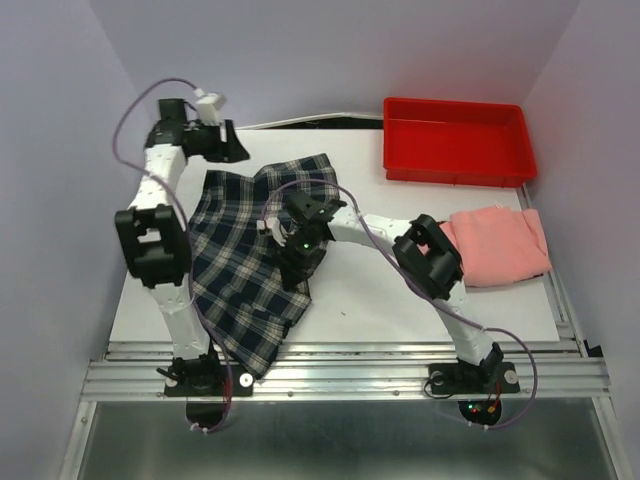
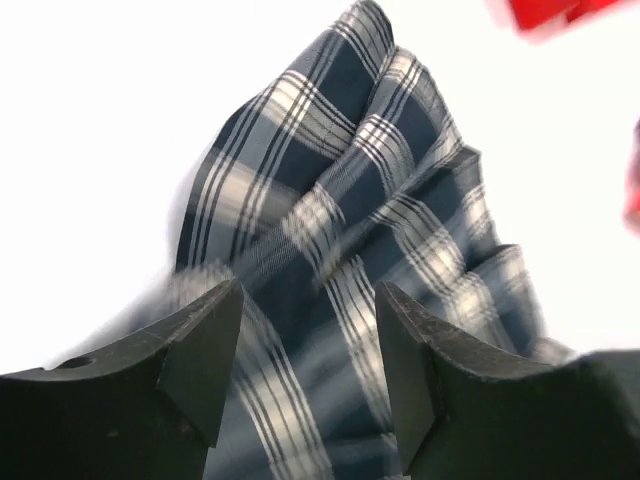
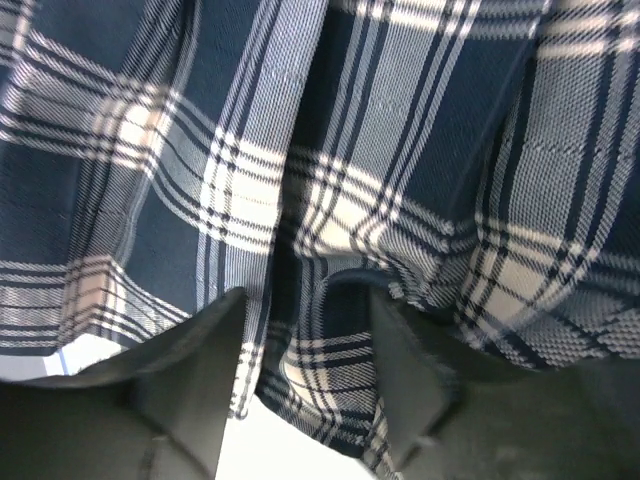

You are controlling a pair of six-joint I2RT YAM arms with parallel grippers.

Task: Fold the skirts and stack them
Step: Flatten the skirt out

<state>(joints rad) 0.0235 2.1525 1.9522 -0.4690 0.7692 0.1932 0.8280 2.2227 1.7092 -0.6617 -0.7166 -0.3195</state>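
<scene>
The plaid skirt (image 1: 240, 270) lies spread and rumpled on the white table, from the far middle down to the near edge by the left arm's base. The salmon-pink skirt (image 1: 500, 245) lies folded at the right edge. My left gripper (image 1: 235, 150) hangs at the far left, just past the plaid skirt's far corner. In the left wrist view my left gripper (image 2: 310, 300) is open above the blurred plaid skirt (image 2: 340, 170). My right gripper (image 1: 297, 262) sits low on the skirt's right edge. In the right wrist view my right gripper (image 3: 308, 300) stands open with a fold of the plaid skirt's (image 3: 350, 120) hem between its fingers.
A red tray (image 1: 450, 103) stands at the far right of the table, and its corner (image 2: 540, 10) shows in the left wrist view. Grey walls close in on the left, the back and the right. A metal rail (image 1: 340, 375) runs along the near edge.
</scene>
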